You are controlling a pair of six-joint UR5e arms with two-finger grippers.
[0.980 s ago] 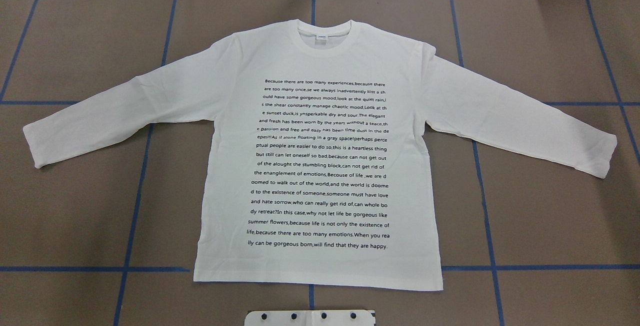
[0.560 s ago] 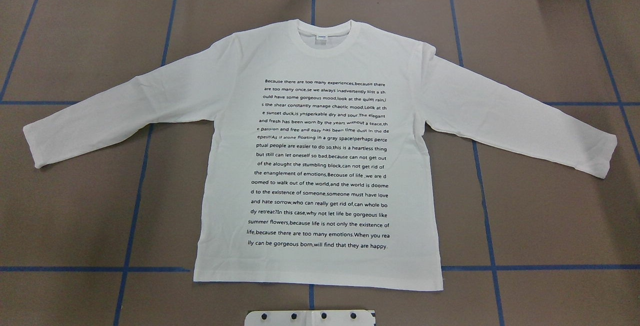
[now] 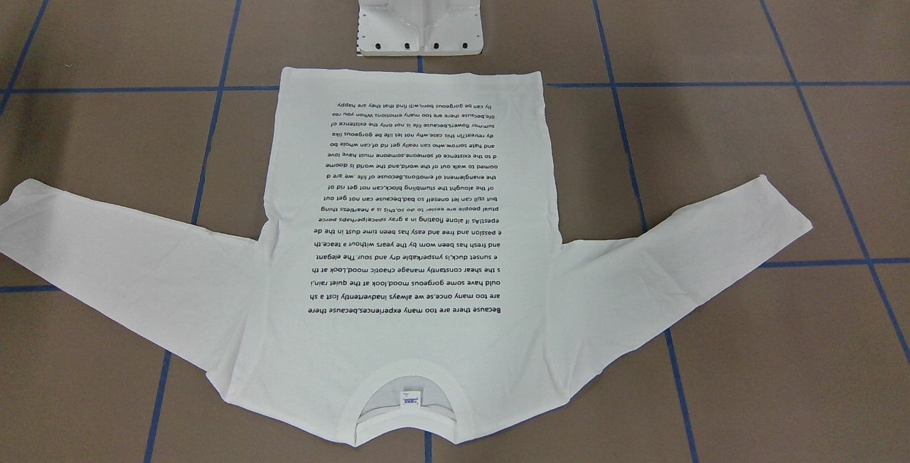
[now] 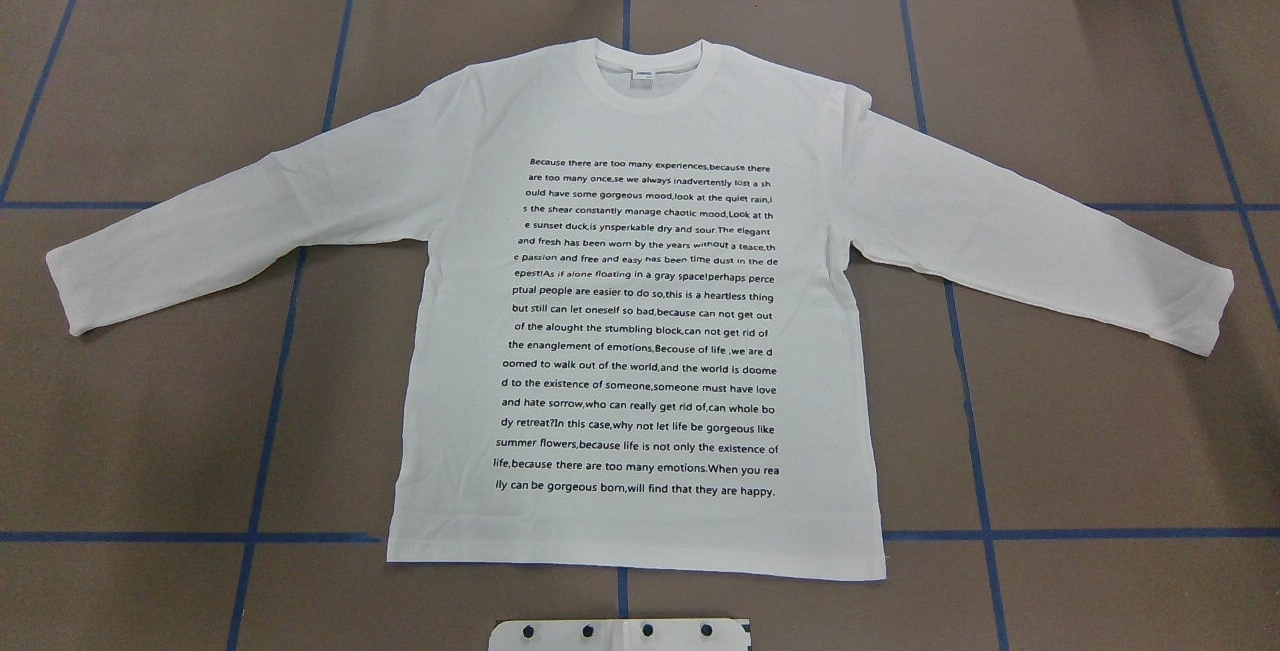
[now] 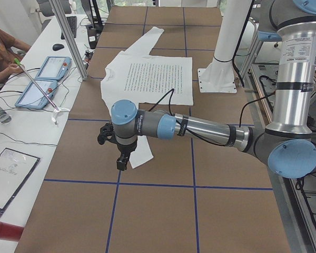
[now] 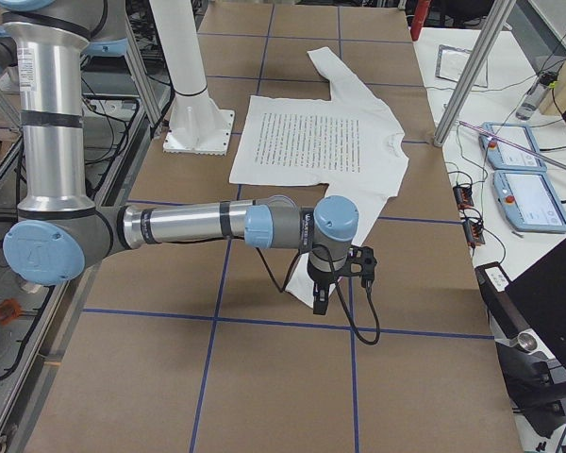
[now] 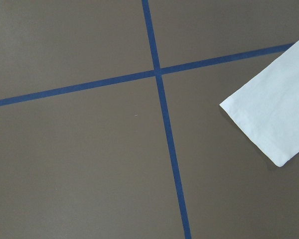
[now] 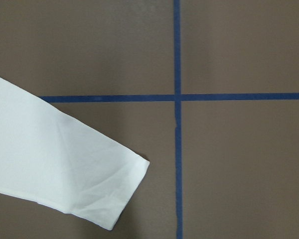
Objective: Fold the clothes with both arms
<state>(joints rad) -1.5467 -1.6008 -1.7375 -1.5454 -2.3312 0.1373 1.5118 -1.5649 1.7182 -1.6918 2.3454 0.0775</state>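
Observation:
The white long-sleeved T-shirt (image 4: 640, 111) lies flat on the brown table, black text side up and both sleeves spread out, collar away from the robot (image 3: 412, 349). My left gripper (image 5: 103, 135) shows only in the exterior left view, hovering over bare table beside the left sleeve's cuff (image 7: 271, 122). My right gripper (image 6: 321, 285) shows only in the exterior right view, hovering over the right sleeve's cuff (image 8: 65, 169). I cannot tell whether either gripper is open or shut. Neither touches the shirt.
The white pedestal base (image 3: 419, 18) stands just behind the shirt's hem. Blue tape lines (image 4: 270, 401) grid the table. Aluminium posts (image 5: 68, 37) and an operators' bench with tablets (image 5: 42, 79) run along the far side, where a person's arm (image 5: 2, 50) rests.

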